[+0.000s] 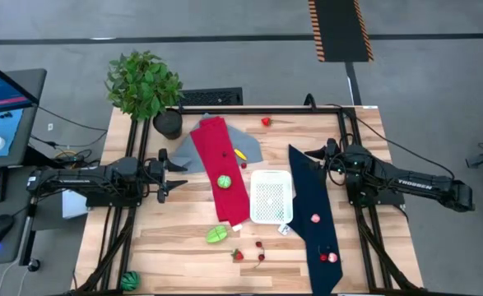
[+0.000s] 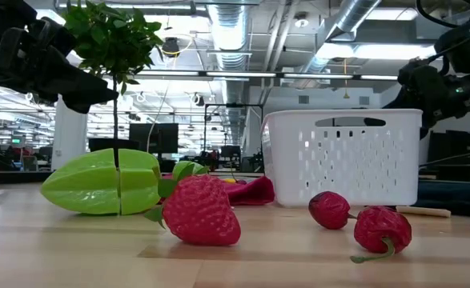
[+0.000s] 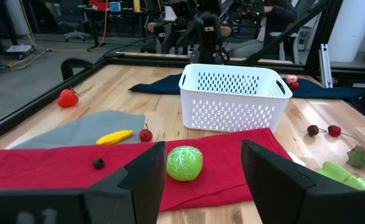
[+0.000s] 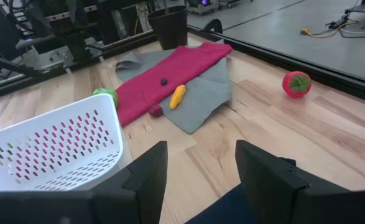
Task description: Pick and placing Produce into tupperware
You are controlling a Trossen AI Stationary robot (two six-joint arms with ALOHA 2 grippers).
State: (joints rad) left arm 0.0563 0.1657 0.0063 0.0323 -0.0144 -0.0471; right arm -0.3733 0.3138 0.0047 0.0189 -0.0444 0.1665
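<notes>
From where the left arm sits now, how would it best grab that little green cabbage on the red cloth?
Probably straight from above, fingers closing across the cabbage's round middle. It is a small ball lying free on the flat red cloth, with nothing touching it, so any width grips alike. The left gripper is open and already faces it; the tupperware stands just beyond.

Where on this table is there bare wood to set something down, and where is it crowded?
Free patches: the wood between the red cloth and the table's left edge, and the far strip right of the tomato. Crowded: the near middle, where the green starfruit, strawberry and cherries lie just before the white tub.
</notes>
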